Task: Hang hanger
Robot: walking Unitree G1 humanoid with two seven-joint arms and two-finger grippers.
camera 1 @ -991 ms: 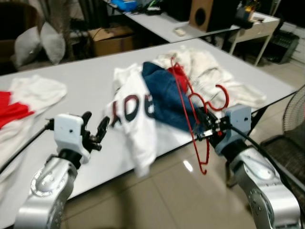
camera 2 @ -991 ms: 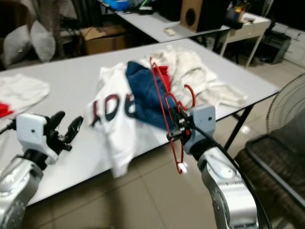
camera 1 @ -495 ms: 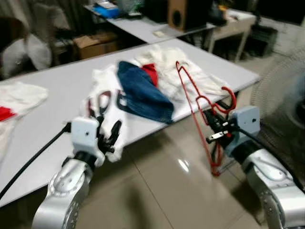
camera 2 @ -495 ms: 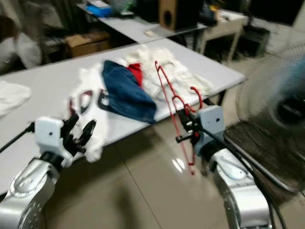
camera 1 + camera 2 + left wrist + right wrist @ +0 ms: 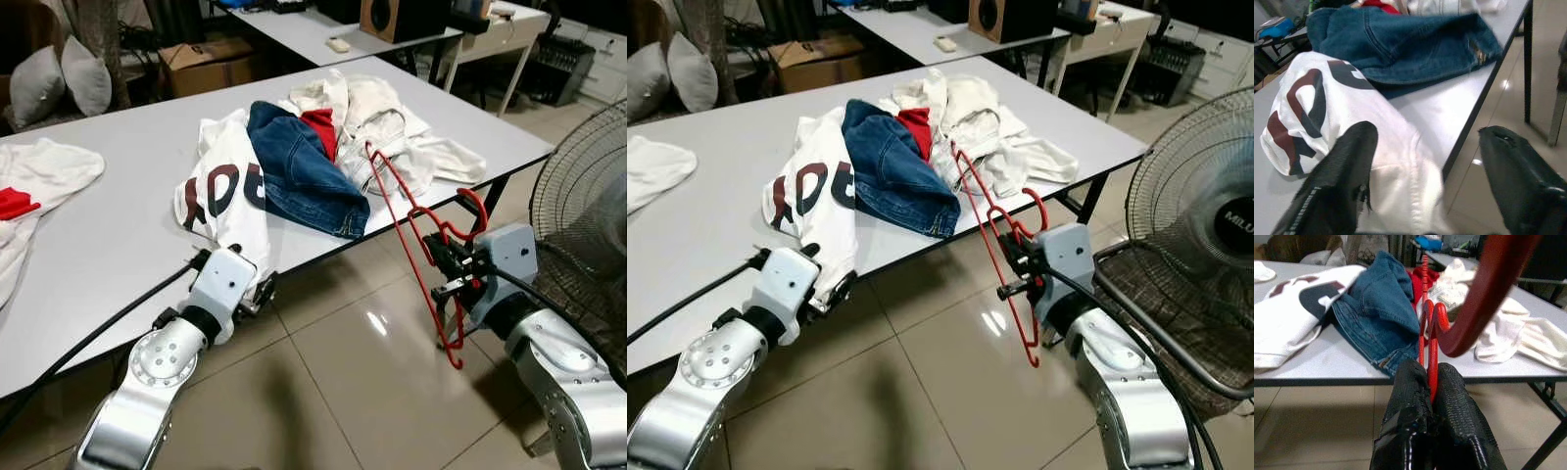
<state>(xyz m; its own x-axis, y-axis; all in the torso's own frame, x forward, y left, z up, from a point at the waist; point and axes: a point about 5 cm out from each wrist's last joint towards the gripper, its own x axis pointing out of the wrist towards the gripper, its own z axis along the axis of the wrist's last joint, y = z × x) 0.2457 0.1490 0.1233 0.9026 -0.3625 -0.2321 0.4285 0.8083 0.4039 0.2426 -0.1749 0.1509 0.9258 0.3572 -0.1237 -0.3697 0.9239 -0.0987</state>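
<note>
A red wire hanger [image 5: 1474, 308] stands upright over the floor in front of the table's front edge, with my right gripper [image 5: 446, 271] shut on its neck just below the hook. My left gripper [image 5: 261, 290] is low at the table's front edge, open. In the left wrist view its two fingers [image 5: 1337, 181] are spread wide apart. The hem of a white T-shirt [image 5: 220, 186] with dark and red letters hangs over the edge between and just beyond them. Whether they touch the cloth I cannot tell.
On the grey table [image 5: 108, 245] blue jeans [image 5: 299, 166] lie beside the T-shirt, with a heap of white and red clothes [image 5: 392, 117] behind. A standing fan [image 5: 588, 196] is close on the right. Tiled floor lies below, and a second table [image 5: 304, 24] stands behind.
The camera has swung, bringing more of the fan into view. My left gripper has come down from a raised pose to the T-shirt's hem at the table edge. The right gripper still holds the hanger.
</note>
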